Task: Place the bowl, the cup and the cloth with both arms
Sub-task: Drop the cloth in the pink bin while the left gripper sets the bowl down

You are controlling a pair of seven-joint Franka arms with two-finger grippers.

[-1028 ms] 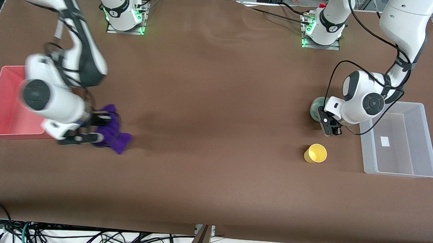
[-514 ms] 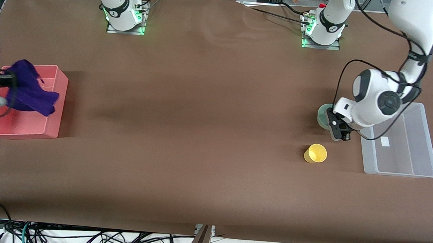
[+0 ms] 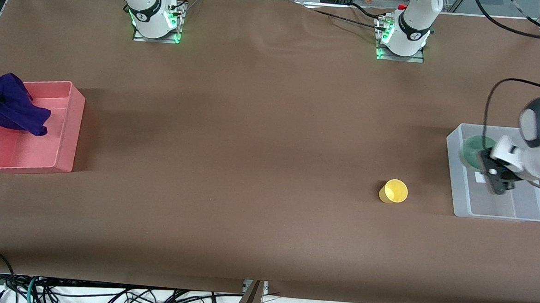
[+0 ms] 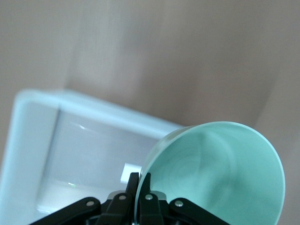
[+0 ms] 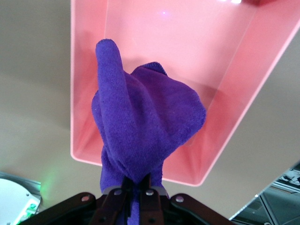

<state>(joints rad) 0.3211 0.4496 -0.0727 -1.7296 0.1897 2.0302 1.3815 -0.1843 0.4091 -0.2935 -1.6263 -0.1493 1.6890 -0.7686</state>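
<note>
The left tool [image 4: 139, 183] pinches the rim of the bowl [image 3: 475, 150], tilted on its side over the clear bin [image 3: 453, 179] at the left arm's end of the desk [image 3: 262, 123], seemingly ready to drop in. The right tool [image 5: 136, 187] is clamped on the cloth [image 3: 13, 105], dangling over the pink bin [image 3: 67, 136]. The cup [image 3: 393, 191] waits upright near the clear bin.

Cloth [image 3: 16, 105] deep purple; bin [image 3: 70, 132] pink. Bowl [image 3: 475, 150] pale mint green; cup [image 3: 393, 191] bright yellow; tub [image 3: 498, 212] clear; table [image 3: 252, 146] plain brown.
</note>
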